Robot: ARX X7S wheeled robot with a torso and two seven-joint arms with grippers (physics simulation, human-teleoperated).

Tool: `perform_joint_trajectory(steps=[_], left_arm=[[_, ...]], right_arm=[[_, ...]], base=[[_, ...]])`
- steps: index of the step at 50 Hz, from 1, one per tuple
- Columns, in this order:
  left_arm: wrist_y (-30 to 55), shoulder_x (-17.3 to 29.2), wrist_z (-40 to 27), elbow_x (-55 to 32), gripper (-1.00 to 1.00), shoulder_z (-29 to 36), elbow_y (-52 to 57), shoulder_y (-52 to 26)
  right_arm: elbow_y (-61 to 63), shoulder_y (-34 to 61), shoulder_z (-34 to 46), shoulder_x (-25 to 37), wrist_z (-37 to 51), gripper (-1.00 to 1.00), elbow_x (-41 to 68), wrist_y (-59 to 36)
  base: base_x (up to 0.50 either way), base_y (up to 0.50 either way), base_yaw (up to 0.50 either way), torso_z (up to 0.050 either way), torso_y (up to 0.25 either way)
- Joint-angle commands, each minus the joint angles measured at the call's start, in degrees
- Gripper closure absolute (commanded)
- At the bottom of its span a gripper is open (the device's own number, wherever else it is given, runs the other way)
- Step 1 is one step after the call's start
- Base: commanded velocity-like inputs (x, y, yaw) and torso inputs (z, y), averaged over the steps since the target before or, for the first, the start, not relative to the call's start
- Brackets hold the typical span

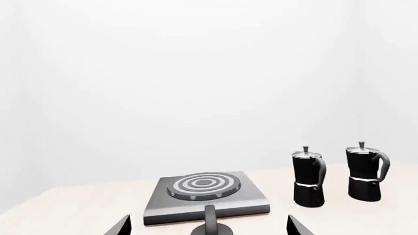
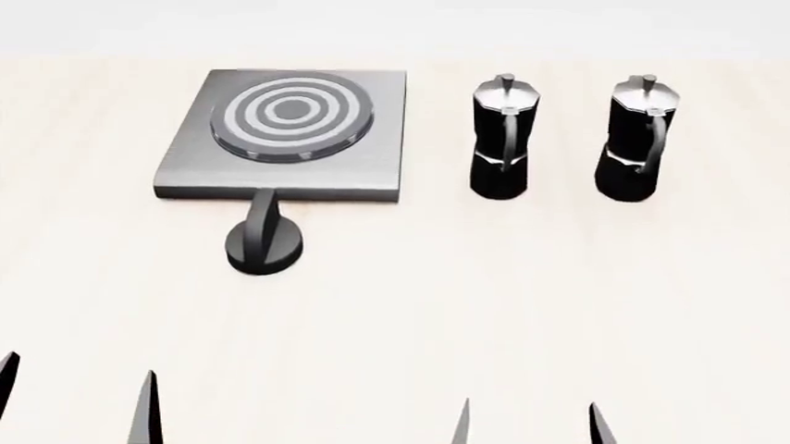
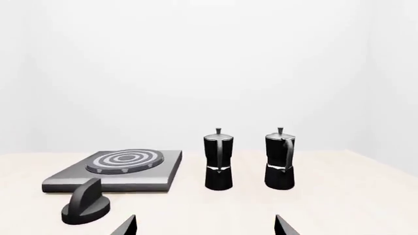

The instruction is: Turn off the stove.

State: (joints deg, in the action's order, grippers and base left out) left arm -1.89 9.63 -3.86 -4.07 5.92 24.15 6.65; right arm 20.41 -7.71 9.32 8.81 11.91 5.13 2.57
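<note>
The stove (image 2: pixel 290 139) is a flat grey metal slab with a ring burner left of the table's centre; it also shows in the left wrist view (image 1: pixel 205 198) and the right wrist view (image 3: pixel 117 169). Its black ridged knob (image 2: pixel 262 242) sits on the table just in front of the slab, also in the left wrist view (image 1: pixel 211 224) and the right wrist view (image 3: pixel 85 203). My left gripper (image 2: pixel 77 402) is open and empty, well short of the knob, which lies straight ahead between its fingertips. My right gripper (image 2: pixel 528 424) is open and empty, nearer me and to the right.
Two black-and-silver moka pots (image 2: pixel 501 139) (image 2: pixel 638 139) stand upright side by side right of the stove. The light wooden table (image 2: pixel 494 305) spreads between them and my grippers. A white wall lies behind.
</note>
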Motion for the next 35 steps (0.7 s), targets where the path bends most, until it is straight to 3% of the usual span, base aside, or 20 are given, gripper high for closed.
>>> perform_joint_trajectory(steps=[1, 35], left_arm=[[0.06, -0.1, -0.22, -0.21, -1.0, -0.14, -0.42, -0.16], [-0.72, 1.13, -2.05, -0.46, -1.0, 1.11, -0.94, -0.16]], right_arm=[[-0.35, 0.07, -0.26, -0.06, -0.11, -1.0, 0.32, -0.09], [-1.91, 0.72, 0.79, 1.18, 0.67, -1.0, 2.96, 0.35]], base=[[0.24, 0.0, 0.0, 0.0, 0.0], [0.24, 0.0, 0.0, 0.0, 0.0]])
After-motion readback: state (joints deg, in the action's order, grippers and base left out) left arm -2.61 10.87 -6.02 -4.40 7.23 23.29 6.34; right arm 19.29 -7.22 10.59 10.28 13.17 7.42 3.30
